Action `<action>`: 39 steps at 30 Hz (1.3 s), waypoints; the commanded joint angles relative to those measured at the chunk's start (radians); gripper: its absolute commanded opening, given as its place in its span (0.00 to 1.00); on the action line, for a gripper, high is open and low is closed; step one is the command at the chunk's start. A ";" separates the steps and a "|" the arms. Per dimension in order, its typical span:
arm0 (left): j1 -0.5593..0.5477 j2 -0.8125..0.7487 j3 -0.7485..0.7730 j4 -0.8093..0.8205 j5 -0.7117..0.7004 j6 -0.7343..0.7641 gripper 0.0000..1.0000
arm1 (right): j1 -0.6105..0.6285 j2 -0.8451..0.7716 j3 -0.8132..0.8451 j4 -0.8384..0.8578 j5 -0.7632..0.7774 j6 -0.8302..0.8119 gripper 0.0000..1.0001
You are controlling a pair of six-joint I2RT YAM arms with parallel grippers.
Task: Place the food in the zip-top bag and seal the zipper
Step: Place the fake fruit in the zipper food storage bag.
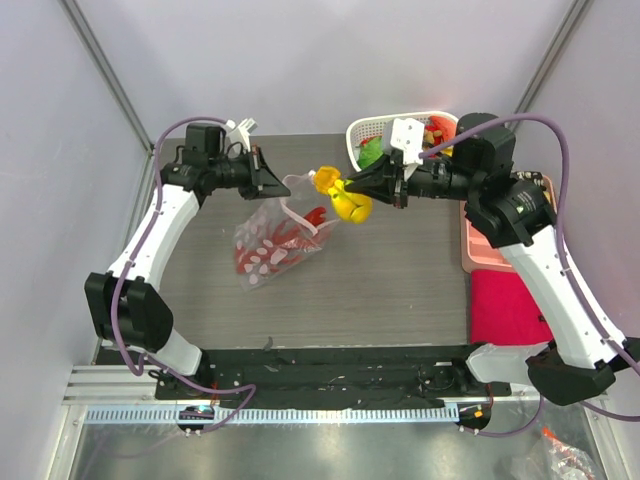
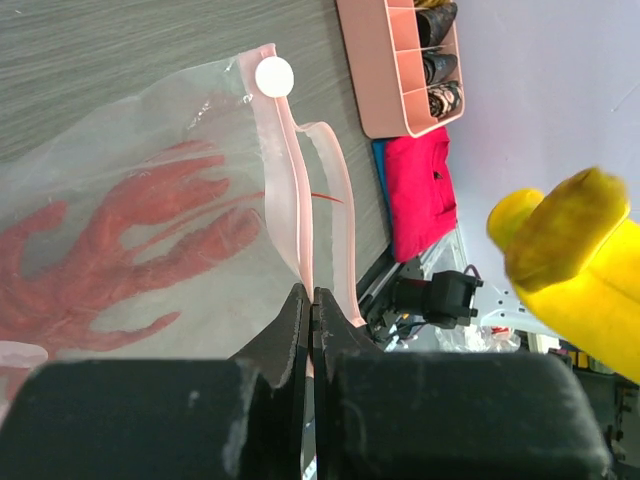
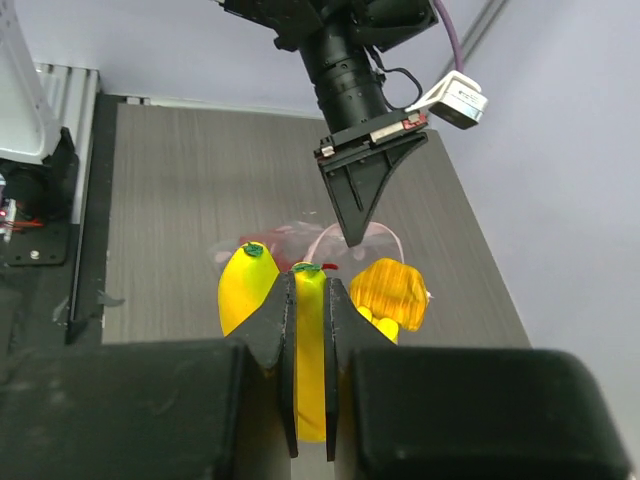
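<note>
Top external view shows the left gripper [image 1: 274, 180] closed on the mouth edge of the zip-top bag [image 1: 262, 248], at the far left part of the tabletop [image 1: 400, 290]. The bag's mouth end is lifted at the gripper and its body slopes down toward the near side, resting on the tabletop. A red lobster lies inside the bag.

From the left wrist, the fingers of the left gripper [image 2: 310, 300] are pressed together on the zipper [image 2: 285, 190], the pinkish strip along the bag's mouth. A second pink strip curves away just to the right of the pinched one, so the mouth stands parted. The red lobster shows blurred through the clear plastic.

The right gripper [image 1: 352, 188] is clamped on the yellow bananas [image 1: 352, 207], held in the air just to the right of the bag's mouth and facing the left gripper. From the right wrist, the right gripper [image 3: 310, 295] has its two fingers tight against the middle banana of the bananas [image 3: 247, 288], their green-tipped ends pointing toward the bag. An orange piece [image 3: 390, 292] sits against the bananas' right side; I cannot tell whether it is joined to them.

Behind the right gripper stands a white basket [image 1: 362, 130] at the far edge, with a green round fruit [image 1: 371, 152] and other coloured pieces in it. A pink compartment tray [image 1: 478, 245] lies along the right side, partly under the right arm, and a magenta cloth [image 1: 505, 305] lies just nearer than it
</note>
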State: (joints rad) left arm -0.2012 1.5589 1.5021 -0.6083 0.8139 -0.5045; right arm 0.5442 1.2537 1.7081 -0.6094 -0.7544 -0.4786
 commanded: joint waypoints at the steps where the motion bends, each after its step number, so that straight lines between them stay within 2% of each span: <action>1: 0.006 -0.056 -0.009 0.074 0.074 -0.016 0.00 | 0.017 0.019 0.002 0.069 -0.043 0.077 0.01; 9: 0.005 -0.079 -0.042 0.125 0.143 -0.037 0.00 | 0.030 0.093 0.015 0.074 -0.088 0.153 0.01; 15: 0.005 -0.103 -0.077 0.133 0.179 -0.031 0.00 | 0.030 0.170 0.088 0.071 -0.100 0.205 0.01; 26: 0.005 -0.161 -0.158 0.246 0.306 -0.077 0.00 | 0.026 0.299 0.156 0.105 -0.158 0.385 0.01; 30: 0.006 -0.175 -0.190 0.329 0.329 -0.150 0.00 | 0.026 0.302 0.090 0.250 -0.087 0.501 0.01; 31: 0.005 -0.177 -0.197 0.353 0.332 -0.192 0.00 | 0.028 0.288 0.064 0.351 -0.067 0.543 0.01; 34: 0.005 -0.172 -0.226 0.433 0.357 -0.256 0.00 | 0.028 0.256 -0.077 0.556 -0.017 0.643 0.01; 39: 0.008 -0.175 -0.266 0.538 0.370 -0.354 0.00 | 0.042 0.210 -0.281 0.785 0.061 0.712 0.01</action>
State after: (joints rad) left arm -0.2005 1.4200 1.2476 -0.2344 1.1244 -0.7528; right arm 0.5709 1.5352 1.5265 -0.1402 -0.7723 0.1242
